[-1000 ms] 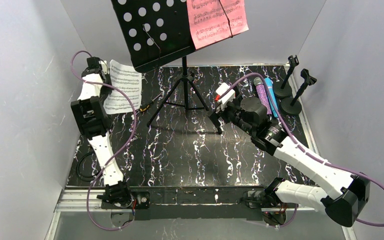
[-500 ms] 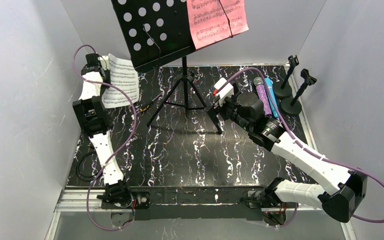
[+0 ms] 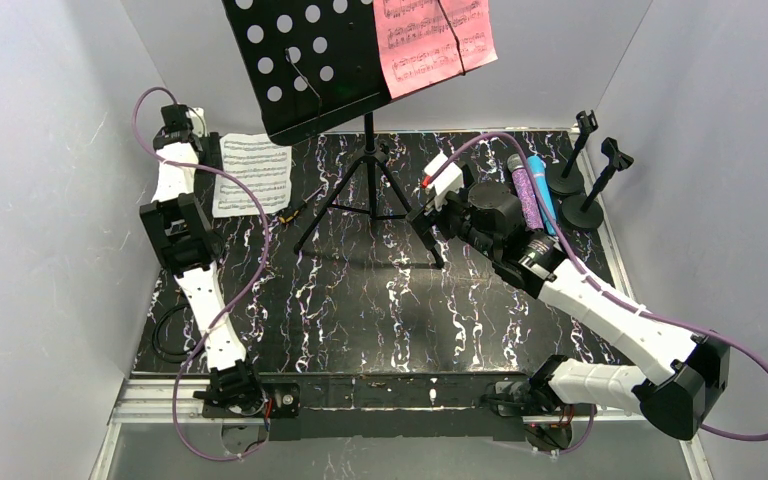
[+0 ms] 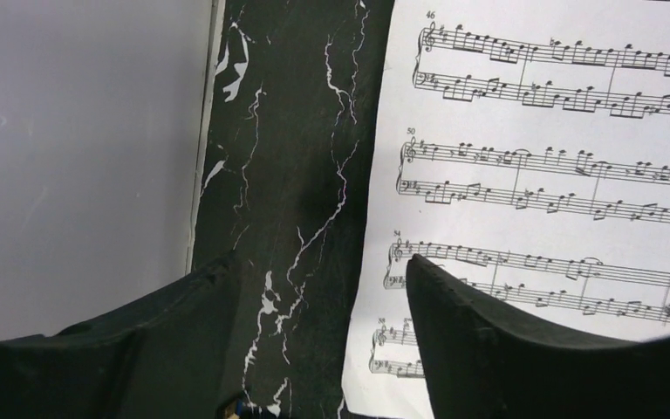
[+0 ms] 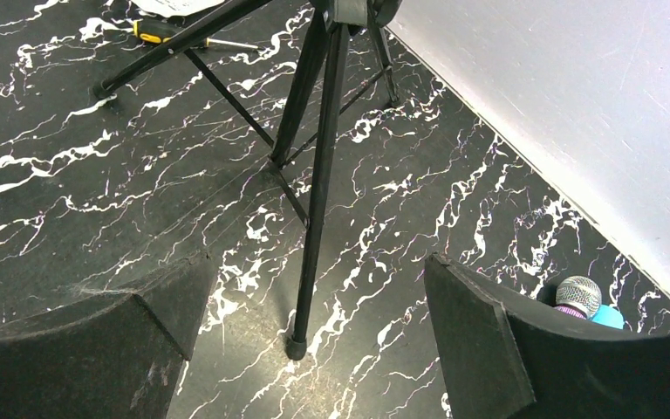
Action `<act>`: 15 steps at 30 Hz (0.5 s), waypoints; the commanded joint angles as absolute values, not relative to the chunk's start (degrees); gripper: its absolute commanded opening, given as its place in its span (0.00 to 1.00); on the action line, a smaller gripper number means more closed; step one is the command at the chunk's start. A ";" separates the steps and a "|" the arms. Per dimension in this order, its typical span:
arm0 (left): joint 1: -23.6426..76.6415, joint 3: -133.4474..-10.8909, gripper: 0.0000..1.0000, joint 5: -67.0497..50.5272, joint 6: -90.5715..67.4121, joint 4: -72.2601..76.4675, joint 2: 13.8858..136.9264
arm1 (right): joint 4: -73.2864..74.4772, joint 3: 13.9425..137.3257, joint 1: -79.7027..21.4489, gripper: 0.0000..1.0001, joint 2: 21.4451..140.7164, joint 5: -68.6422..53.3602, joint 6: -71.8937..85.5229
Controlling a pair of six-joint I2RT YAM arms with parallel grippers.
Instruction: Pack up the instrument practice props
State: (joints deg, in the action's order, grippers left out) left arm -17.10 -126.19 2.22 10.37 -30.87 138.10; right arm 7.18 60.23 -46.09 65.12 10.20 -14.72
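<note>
The white music sheet (image 3: 253, 172) (image 4: 558, 166) lies flat on the black marbled table at the back left. My left gripper (image 3: 188, 125) (image 4: 323, 271) hovers open over its left edge, one finger (image 4: 488, 340) above the paper, holding nothing. The pink music sheet (image 3: 432, 38) hangs on the stand's plate. The purple glitter microphone (image 3: 526, 192) (image 5: 578, 295) and the blue microphone (image 3: 541, 180) (image 5: 609, 316) lie side by side at the back right, next to two black mic holders (image 3: 565, 178) (image 3: 586, 208). My right gripper (image 3: 428, 228) (image 5: 314, 288) is open, held short of a tripod leg.
The tall black tripod (image 3: 368, 170) (image 5: 314, 175) with its perforated plate (image 3: 305, 60) stands at the back middle. A yellow-handled screwdriver (image 3: 295, 208) (image 5: 153, 33) lies by one leg. A coiled black cable (image 3: 165, 335) sits at the near left. Grey walls close in on both sides.
My left gripper opened and let go of the white sheet, which dropped flat onto the table, and the gripper drew back to the left. My right arm barely moved.
</note>
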 commanded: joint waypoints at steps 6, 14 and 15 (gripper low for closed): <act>-9.30 -117.52 0.84 6.79 3.51 -30.18 124.57 | 5.12 60.95 -45.86 0.99 62.27 11.67 -12.99; -0.84 -109.41 0.98 6.23 0.45 -28.95 124.99 | 5.03 60.12 -45.85 0.99 61.78 12.04 -12.73; 0.17 -109.18 0.98 6.14 0.29 -28.90 125.31 | 5.02 60.07 -45.84 0.99 61.77 12.04 -12.70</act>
